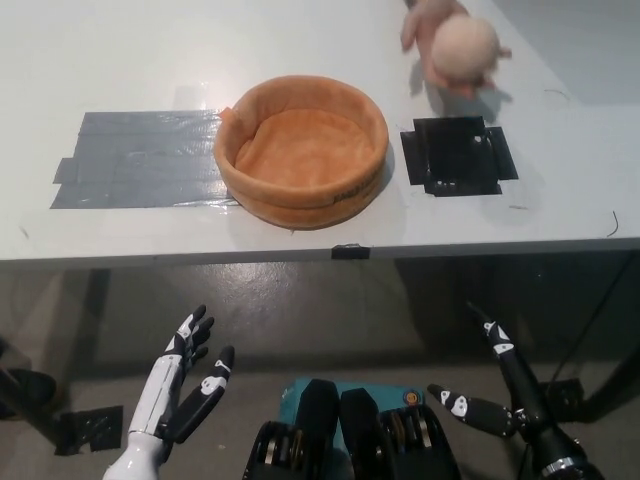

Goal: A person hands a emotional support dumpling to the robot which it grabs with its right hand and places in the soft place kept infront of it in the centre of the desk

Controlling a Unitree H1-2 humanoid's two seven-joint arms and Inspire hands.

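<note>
The dumpling (464, 48) sits in a person's hand (432, 30) above the desk's (120, 60) far right corner, well apart from the orange basket (301, 150) at the centre. The handover has seemingly not begun. The right hand (500, 385) hangs below the desk edge, released with fingers spread, and must rise and reach forward. The left hand (185, 385) rests low, equally empty.

a person's hand (432, 30), cut by the top edge, partly hidden behind the dumpling (464, 47).
</note>
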